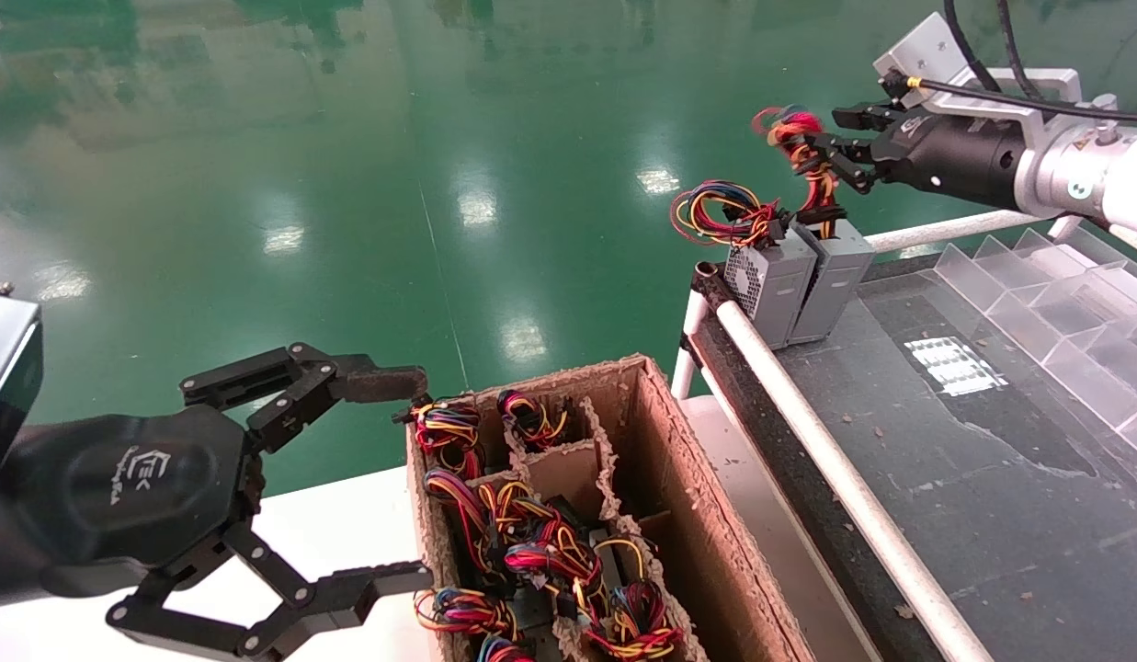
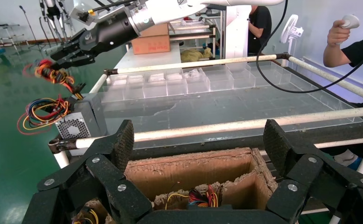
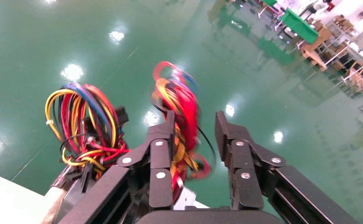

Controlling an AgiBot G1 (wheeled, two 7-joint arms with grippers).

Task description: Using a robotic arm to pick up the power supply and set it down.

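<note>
The power supply (image 1: 836,276), a plain grey box, stands upright at the far left corner of the dark table (image 1: 991,478). Its red, yellow and black wire bundle (image 1: 801,147) rises above it. The robotic arm, my right one, reaches in from the right. Its gripper (image 1: 825,136) is open at the bundle. In the right wrist view the bundle (image 3: 179,93) lies against one finger (image 3: 161,154), and the gap of the right gripper (image 3: 196,123) shows green floor. My left gripper (image 1: 412,478) is held open beside the cardboard box (image 1: 678,478).
A grey box with a perforated face (image 1: 766,280) and a blue-yellow wire loop (image 1: 715,211) touches the power supply. The cardboard box holds dark units with wire bundles between dividers. A white pipe rail (image 1: 835,469) edges the table. Clear plastic bins (image 1: 1064,313) sit far right.
</note>
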